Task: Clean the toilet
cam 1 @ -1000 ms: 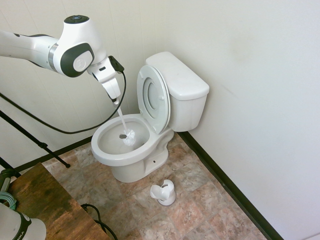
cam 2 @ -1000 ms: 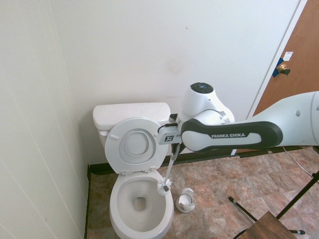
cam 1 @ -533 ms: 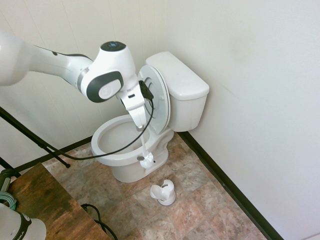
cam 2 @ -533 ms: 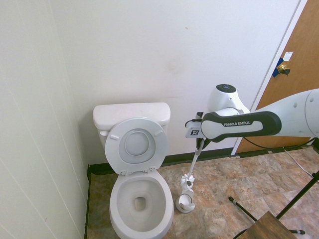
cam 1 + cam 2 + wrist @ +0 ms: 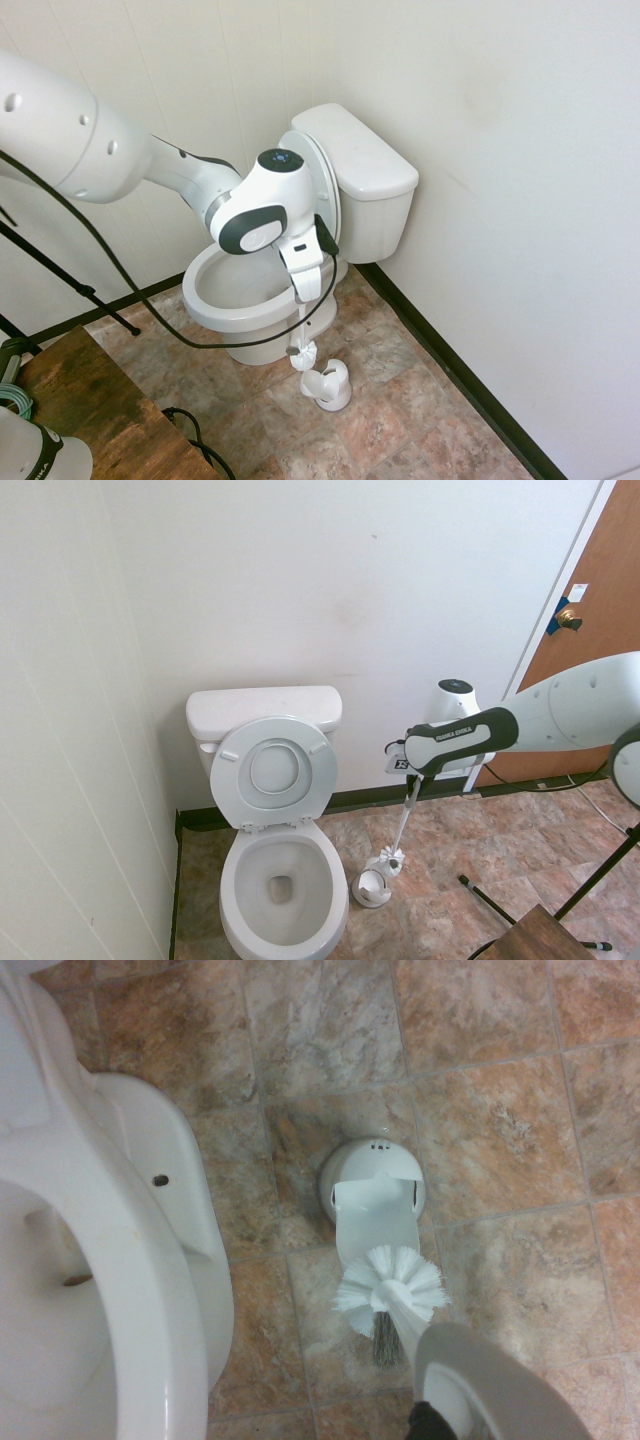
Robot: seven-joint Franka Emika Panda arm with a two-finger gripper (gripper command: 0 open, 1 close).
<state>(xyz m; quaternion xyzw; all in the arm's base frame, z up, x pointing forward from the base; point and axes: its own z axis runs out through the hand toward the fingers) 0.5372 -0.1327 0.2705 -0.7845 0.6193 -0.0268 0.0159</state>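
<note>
We found the gripper (image 5: pixel 303 290) pointing straight down and pinching the top of a toilet brush (image 5: pixel 388 858) handle, its fingers pressed close on the thin white stick. The brush hung nearly upright beneath it, long axis running from the gripper down to the floor, with only a slight lean in the second exterior view.

The relation that mattered was between the bristle head and the brush holder (image 5: pixel 327 384). The holder sat on the floor almost directly under the gripper, and the bristles hovered just above it and a little to one side, apart from it as far as we could tell. In the wrist view the brush head (image 5: pixel 388 1285) showed just off the holder's (image 5: pixel 372 1180) open cup, not yet lined up over it. We judged that the coming move called for a small sideways shift and then a straight descent along the handle's own axis.

The toilet (image 5: pixel 250 295) stood beside the gripper, its bowl rim close to the arm's wrist, with the seat and lid tipped up against the tank (image 5: pixel 262 708). It was glossy white porcelain, oval in the bowl and boxy in the tank.

The brush was white plastic with a round crown of stiff bristles. The holder was a small rounded white cup with a cut-away front. The floor (image 5: pixel 500 1110) was mottled brown stone-look tile with pale grout lines.
</note>
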